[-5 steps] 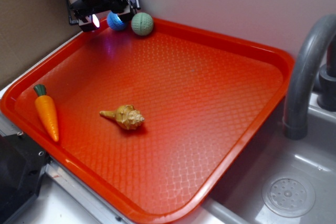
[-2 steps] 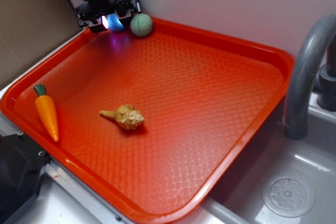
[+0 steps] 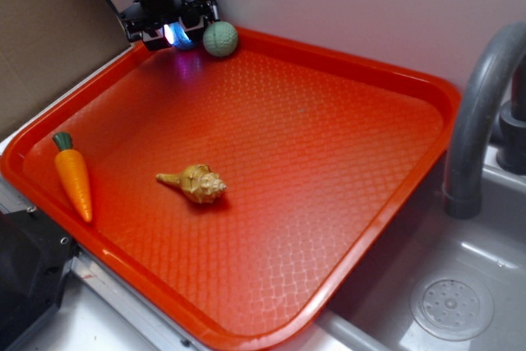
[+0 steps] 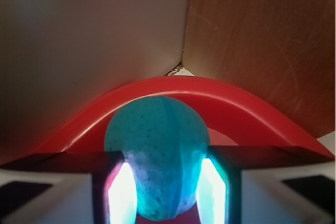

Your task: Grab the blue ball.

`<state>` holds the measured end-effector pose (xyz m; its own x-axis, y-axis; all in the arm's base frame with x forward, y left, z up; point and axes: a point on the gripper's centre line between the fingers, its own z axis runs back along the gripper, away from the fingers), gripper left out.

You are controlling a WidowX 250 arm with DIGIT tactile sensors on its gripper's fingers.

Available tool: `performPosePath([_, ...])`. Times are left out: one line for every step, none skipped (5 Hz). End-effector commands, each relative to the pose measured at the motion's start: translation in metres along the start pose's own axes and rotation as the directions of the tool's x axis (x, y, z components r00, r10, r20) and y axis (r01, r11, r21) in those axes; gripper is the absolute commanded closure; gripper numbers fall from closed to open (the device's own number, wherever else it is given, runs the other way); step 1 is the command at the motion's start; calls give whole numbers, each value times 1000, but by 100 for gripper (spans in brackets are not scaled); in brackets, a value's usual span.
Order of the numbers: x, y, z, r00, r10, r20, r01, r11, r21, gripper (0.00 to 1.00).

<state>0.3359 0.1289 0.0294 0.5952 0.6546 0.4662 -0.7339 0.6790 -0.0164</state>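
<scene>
Tool at the tray's far corner, blue ball between its fingers

Tool (image 3: 174, 32) sits low in the far left corner of the red tray (image 3: 394, 80), hard by the raised rim. The blue ball (image 3: 182, 36) lies there too, on the tray floor, partly hidden by the black fingers and washed by a bright glow from the tool's lights. In the wrist view the blue ball (image 4: 156, 156) fills the gap between the two fingers (image 4: 122, 192), which stand narrow and close against its sides; each side appears to touch the ball, though the glare makes a firm grip hard to confirm. Behind the ball the curved tray rim (image 4: 173, 88) runs across, with the corner of two walls above it.

Just beside the blue ball, to its right in the exterior view, rests a pale green ball (image 3: 220, 39), touching or nearly touching the tool. A toy carrot (image 3: 73, 179) lies near the tray's left edge, well apart from the balls. A tan seashell (image 3: 196, 184) lies near the middle of the tray. A grey faucet (image 3: 477, 121) and a sink (image 3: 452, 306) with its round drain stand to the right of the tray.
</scene>
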Motion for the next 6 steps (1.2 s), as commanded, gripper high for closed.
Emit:
performPosePath([11,3,9,1000,-4,31,5,1000,-14,100])
performPosePath([10,4,10,999,-4,33,4,1000,-15,100])
performPosePath([13,6,16,1000,-23,-4,23,1000,19,100])
performPosePath([16,15,61,993,-36,-108,35,999,-10,100])
performPosePath([13,30,118,982,-82,-173,58,989,-140,100])
performPosePath([-8,33,188,906,-305,-295,240,941,-237,100])
